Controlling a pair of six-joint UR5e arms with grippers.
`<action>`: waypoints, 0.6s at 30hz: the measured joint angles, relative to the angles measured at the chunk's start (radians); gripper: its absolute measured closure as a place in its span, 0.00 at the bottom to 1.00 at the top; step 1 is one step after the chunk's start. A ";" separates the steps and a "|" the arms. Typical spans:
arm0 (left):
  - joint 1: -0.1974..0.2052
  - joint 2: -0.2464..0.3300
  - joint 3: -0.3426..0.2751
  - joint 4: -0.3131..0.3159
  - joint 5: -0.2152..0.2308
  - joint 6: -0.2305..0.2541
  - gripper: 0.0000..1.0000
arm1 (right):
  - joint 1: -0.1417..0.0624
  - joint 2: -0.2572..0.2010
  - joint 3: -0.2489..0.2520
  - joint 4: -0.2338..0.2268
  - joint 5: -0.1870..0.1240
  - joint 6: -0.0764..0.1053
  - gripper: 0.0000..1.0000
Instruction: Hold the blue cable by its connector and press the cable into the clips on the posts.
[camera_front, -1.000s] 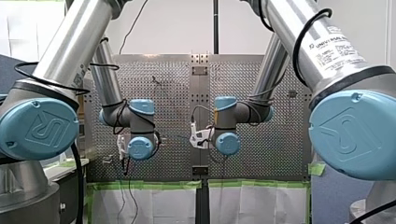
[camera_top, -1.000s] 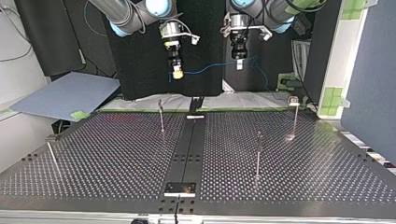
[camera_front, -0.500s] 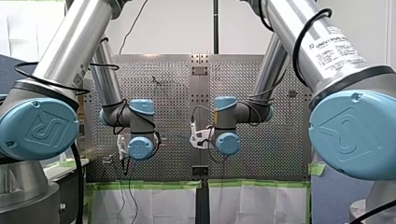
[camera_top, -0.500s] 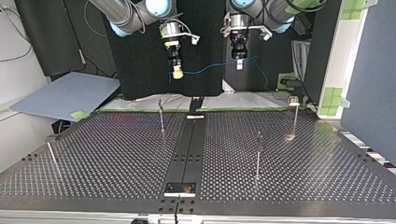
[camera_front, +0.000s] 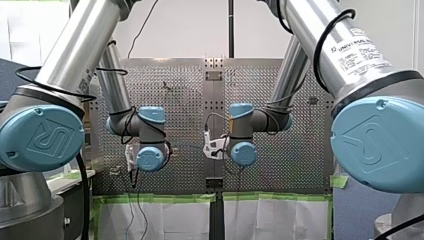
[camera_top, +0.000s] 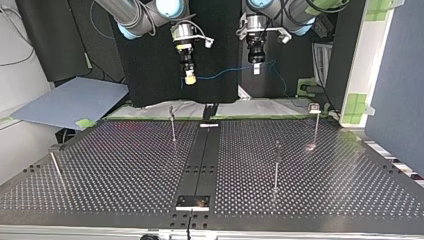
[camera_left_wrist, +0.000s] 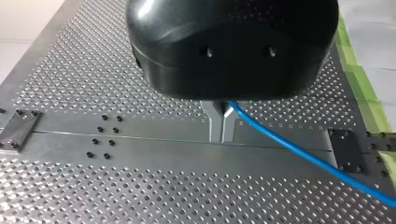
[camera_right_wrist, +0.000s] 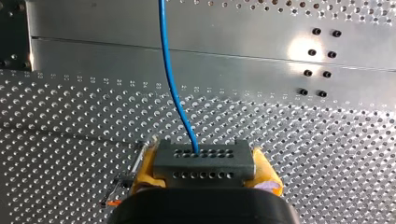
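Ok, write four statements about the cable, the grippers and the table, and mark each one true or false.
1. My right gripper clamps the dark grey perforated connector between its yellow pads. True.
2. The thin blue cable is pressed into a clip on one of the metal posts. False: it spans the air between the two grippers, clear of the posts.
3. My left gripper has its metal fingers shut on the cable. True.
4. Both grippers rest on the perforated metal table. False: both hang above it.
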 joint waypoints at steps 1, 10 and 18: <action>0.004 -0.004 0.000 -0.002 0.000 0.002 1.00 | 0.000 0.000 0.000 0.001 0.000 0.000 1.00; 0.024 -0.071 -0.001 -0.007 -0.001 0.009 1.00 | 0.000 -0.001 -0.001 0.004 0.000 0.000 1.00; 0.024 -0.096 -0.001 -0.007 -0.001 0.009 1.00 | 0.000 -0.001 -0.001 0.004 0.000 0.000 1.00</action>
